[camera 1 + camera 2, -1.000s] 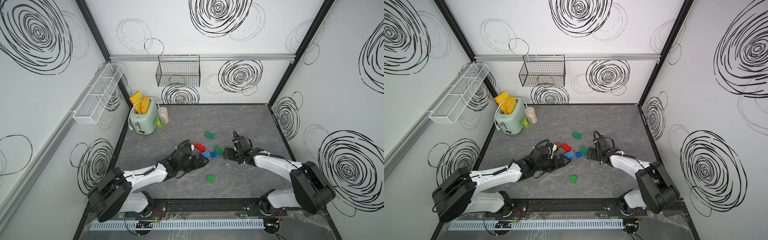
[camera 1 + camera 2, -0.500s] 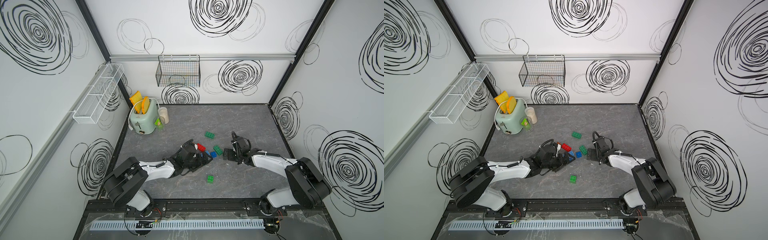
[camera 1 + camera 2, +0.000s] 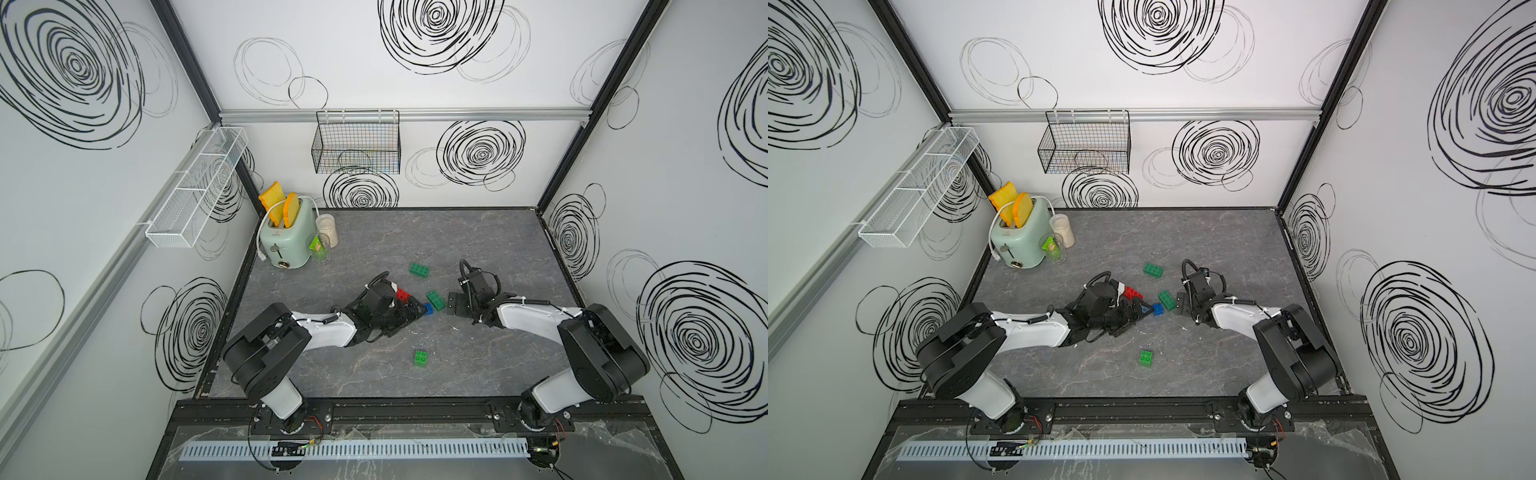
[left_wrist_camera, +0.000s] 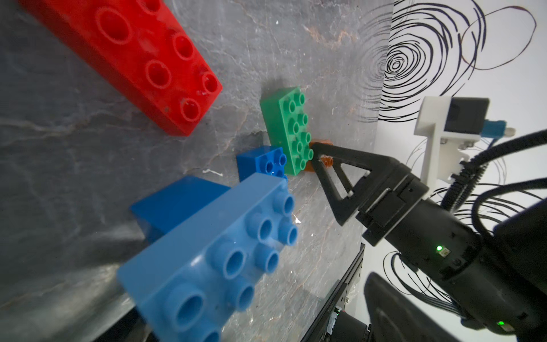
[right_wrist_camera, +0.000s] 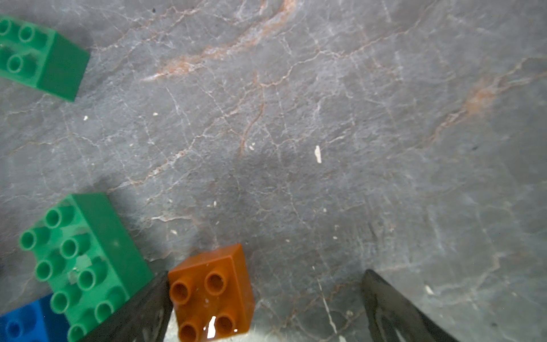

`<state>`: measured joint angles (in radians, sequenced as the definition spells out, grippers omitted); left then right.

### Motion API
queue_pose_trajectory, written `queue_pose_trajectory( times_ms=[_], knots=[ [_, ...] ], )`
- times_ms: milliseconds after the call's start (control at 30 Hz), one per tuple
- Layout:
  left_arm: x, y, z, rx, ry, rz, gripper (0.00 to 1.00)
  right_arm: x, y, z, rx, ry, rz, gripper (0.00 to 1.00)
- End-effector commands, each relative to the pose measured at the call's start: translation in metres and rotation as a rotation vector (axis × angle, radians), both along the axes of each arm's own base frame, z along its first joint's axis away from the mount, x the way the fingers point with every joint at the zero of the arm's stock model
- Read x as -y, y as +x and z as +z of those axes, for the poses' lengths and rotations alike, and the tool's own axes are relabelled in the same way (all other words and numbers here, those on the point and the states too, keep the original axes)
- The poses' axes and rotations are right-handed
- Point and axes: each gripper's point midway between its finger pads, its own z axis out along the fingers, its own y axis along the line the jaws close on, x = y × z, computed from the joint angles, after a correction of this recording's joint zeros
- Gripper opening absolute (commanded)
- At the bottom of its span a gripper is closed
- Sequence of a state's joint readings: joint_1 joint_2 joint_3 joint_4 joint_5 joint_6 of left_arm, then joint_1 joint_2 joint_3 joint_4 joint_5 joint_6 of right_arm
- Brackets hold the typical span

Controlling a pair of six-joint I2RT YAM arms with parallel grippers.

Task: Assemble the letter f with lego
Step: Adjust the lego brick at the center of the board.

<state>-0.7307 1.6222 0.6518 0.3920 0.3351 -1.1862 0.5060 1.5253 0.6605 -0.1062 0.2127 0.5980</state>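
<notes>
Covering the orange brick (image 5: 211,291) overhead, right pincer (image 5: 266,275) gapes wide.

Lego (image 3: 435,299) lies on the table (image 3: 478,241), toaster (image 3: 286,245) behind it leftward.

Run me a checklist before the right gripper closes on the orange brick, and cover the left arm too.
1. The right gripper is open: ok, jaws stand wide.
2. The orange brick lies between its jaws: ok, but off centre, against one finger.
3. The green brick is outside the jaws: ok, though right beside that finger.
4. The light blue brick sits between the jaws of the left gripper: ok, its fingertips show on either side in the wrist view.
5. The two grippers are apart: ok, a gap shows in both top views.
</notes>
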Motion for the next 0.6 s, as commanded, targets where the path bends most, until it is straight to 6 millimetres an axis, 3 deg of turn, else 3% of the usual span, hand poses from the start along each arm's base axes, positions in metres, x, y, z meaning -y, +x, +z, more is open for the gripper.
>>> queue_pose_trajectory(
  times_ms=[0, 300, 467, 567],
  knots=[
    [0.003, 0.016, 0.011, 0.041, -0.03, 0.011, 0.98, 0.02, -0.03, -0.029, -0.142, -0.052, -0.048, 0.99],
    [-0.003, 0.019, 0.014, 0.081, -0.004, -0.009, 0.98, 0.002, -0.024, -0.017, -0.117, -0.003, 0.017, 0.99],
    [-0.014, 0.016, 0.029, 0.122, 0.046, -0.018, 0.98, -0.014, -0.019, -0.011, -0.108, 0.004, 0.069, 0.92],
    [-0.028, 0.012, 0.033, 0.108, 0.083, -0.013, 0.98, -0.019, -0.018, -0.013, -0.121, -0.001, 0.088, 0.82]
  ],
)
